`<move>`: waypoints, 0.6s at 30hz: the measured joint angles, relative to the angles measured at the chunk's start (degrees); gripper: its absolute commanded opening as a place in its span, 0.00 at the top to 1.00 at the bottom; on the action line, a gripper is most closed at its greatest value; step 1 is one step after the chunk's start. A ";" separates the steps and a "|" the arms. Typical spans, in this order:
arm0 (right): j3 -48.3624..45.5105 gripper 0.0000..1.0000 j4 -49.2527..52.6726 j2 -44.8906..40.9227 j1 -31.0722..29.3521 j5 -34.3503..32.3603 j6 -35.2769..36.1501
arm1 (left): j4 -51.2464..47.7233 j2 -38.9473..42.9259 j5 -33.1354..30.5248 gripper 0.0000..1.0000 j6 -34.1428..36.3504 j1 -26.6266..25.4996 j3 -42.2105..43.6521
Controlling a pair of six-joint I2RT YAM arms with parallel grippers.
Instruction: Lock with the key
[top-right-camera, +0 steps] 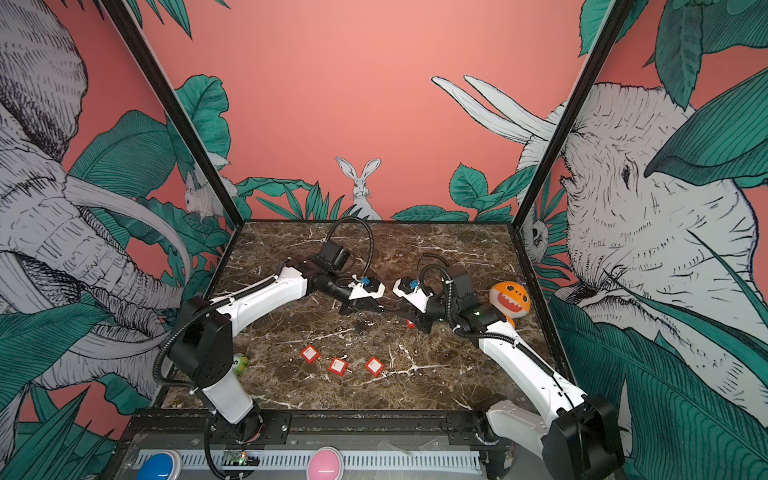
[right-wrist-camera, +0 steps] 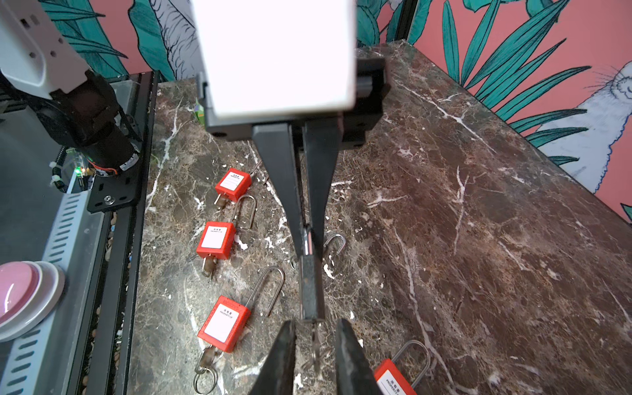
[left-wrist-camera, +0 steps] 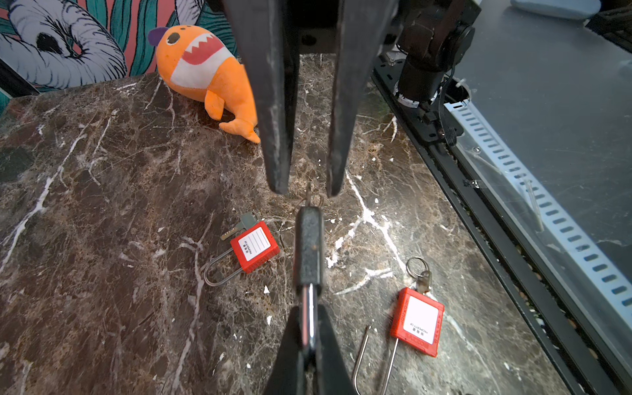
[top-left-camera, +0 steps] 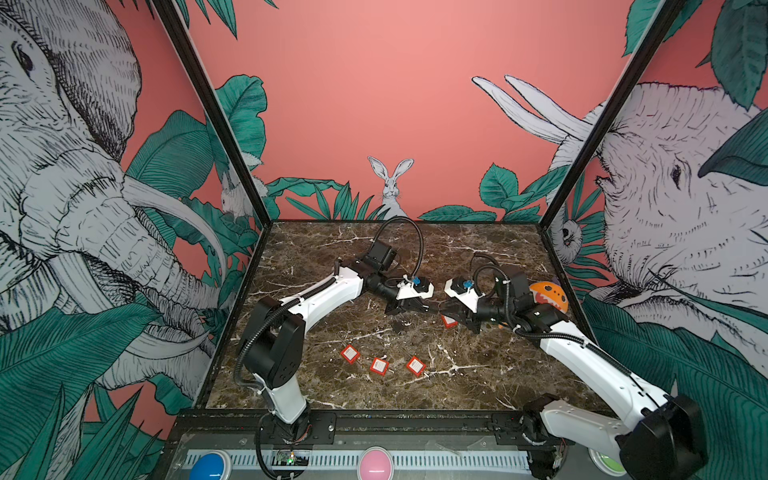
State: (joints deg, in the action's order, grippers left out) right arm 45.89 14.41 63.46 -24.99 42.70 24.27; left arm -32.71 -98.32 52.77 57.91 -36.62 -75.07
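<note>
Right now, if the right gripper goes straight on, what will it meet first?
Probably the key in the black padlock held by the left gripper; it shows between the tips of the open right gripper, but depth is unclear.

Brown marble table (top-left-camera: 457,386), red padlocks (top-left-camera: 350,353), orange plush shark (top-left-camera: 548,296)

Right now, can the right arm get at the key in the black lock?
Probably yes: the key pokes from the lock toward the right arm, its jaws open either side, nothing between.
</note>
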 measured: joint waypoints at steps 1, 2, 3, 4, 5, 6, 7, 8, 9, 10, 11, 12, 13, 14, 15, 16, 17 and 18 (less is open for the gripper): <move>0.00 0.80 -0.42 0.00 0.04 -0.02 -0.35 | 0.00 -0.17 -0.11 1.00 0.00 0.00 0.00; 0.00 0.80 -0.52 0.02 0.15 -0.07 -0.57 | 0.00 -0.31 -0.20 1.00 0.00 0.00 0.00; 0.00 0.81 -0.44 0.13 0.20 -0.09 -0.68 | -0.02 -0.44 -0.28 1.00 0.00 0.00 0.00; 0.00 0.82 -0.31 0.35 0.20 -0.07 -0.66 | -0.02 -0.48 -0.33 1.00 0.00 0.00 0.00; 0.02 0.82 -0.02 0.76 0.22 -0.07 -0.57 | -0.02 -0.52 -0.35 1.00 0.00 0.00 0.00; 0.02 0.83 0.39 1.31 0.22 -0.04 -0.50 | 0.00 -0.52 -0.37 1.00 0.00 0.00 -0.02; 0.02 0.84 0.79 1.86 0.26 -0.04 -0.37 | 0.00 -0.55 -0.37 1.00 0.00 0.00 -0.02; 0.02 0.84 1.36 2.49 0.26 -0.02 -0.28 | 0.00 -0.57 -0.37 1.00 0.00 -0.02 -0.02; 0.02 0.84 1.77 3.06 0.26 -0.02 -0.26 | 0.00 -0.63 -0.42 1.00 0.00 -0.04 -0.02; 0.02 0.84 2.12 3.41 0.26 0.00 -0.26 | 0.00 -0.68 -0.46 1.00 0.00 -0.07 -0.02; 0.02 0.84 2.45 3.63 0.26 0.02 -0.26 | 0.00 -0.74 -0.57 1.00 0.00 -0.11 -0.02; 0.02 0.84 2.67 3.67 0.26 0.07 -0.26 | -0.02 -0.81 -0.70 1.00 -0.02 -0.13 -0.04; 0.02 0.84 2.78 3.65 0.26 0.17 -0.24 | -0.02 -0.90 -0.81 1.00 -0.02 -0.17 -0.09; 0.02 0.86 2.75 3.65 0.26 0.22 -0.13 | -0.02 -1.01 -0.94 1.00 -0.02 -0.22 -0.13; 0.02 0.87 2.80 3.65 0.26 0.20 0.04 | -0.02 -1.01 -1.03 1.00 -0.02 -0.24 -0.20; 0.02 0.88 2.95 3.65 0.26 0.20 0.24 | -0.02 -1.01 -1.05 1.00 0.00 -0.26 -0.24; 0.02 0.89 3.08 3.65 0.26 0.17 0.46 | -0.02 -1.01 -1.05 1.00 0.00 -0.26 -0.26; 0.02 0.90 3.15 3.65 0.26 0.15 0.66 | -0.04 -1.01 -1.05 1.00 0.00 -0.28 -0.33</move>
State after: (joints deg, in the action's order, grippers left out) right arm 45.91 17.56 67.11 -24.73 42.85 24.93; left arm -32.75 -99.33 51.72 57.91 -36.91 -75.40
